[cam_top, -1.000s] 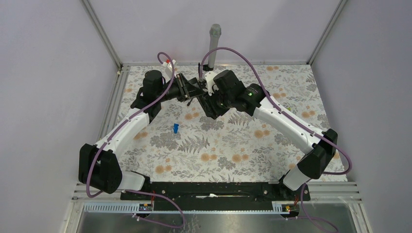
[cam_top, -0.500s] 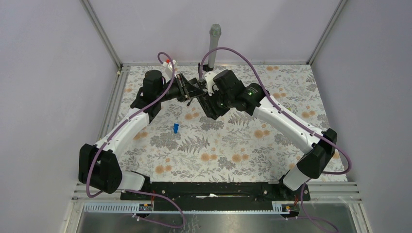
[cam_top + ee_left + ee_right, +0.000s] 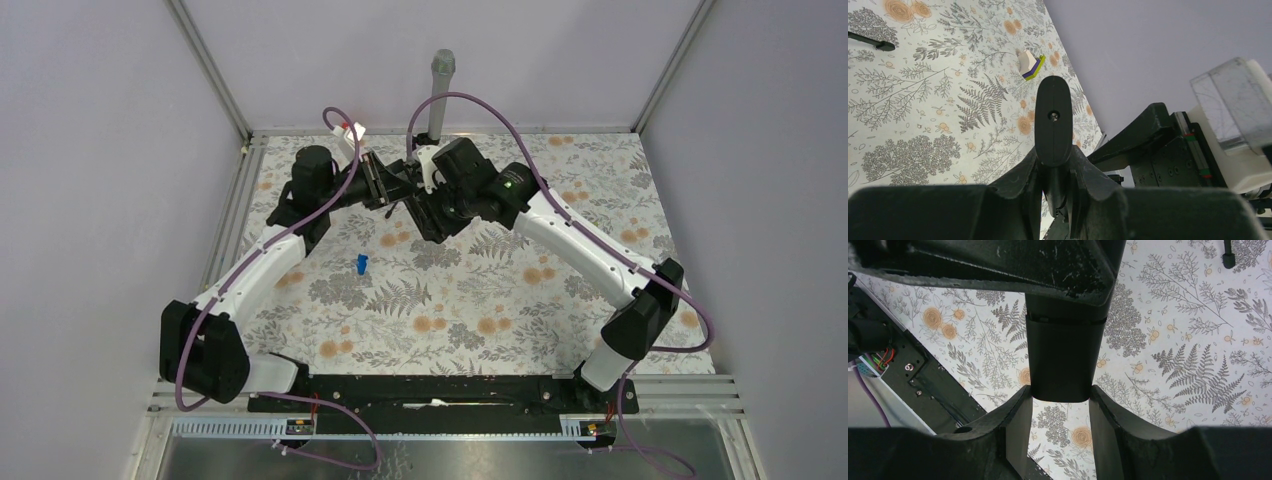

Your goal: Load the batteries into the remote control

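The remote control is a slim black bar held in the air between both grippers at the back middle of the table. My left gripper is shut on it, and the bar sticks out beyond the fingers, seen edge-on with a small screw hole. My right gripper is shut on the near end of the remote, a finger pressed against each side. In the top view the left gripper and the right gripper meet nose to nose, and the remote is mostly hidden between them. No orange batteries show in any view.
A small blue piece lies on the flowered mat left of centre. A white piece on a yellow-green flat stick lies farther off. A thin black rod lies on the mat, also in the right wrist view. A grey post stands at the back.
The right arm has shifted a little to the left and back, its gripper staying in place beside the left gripper. The left arm has barely moved.
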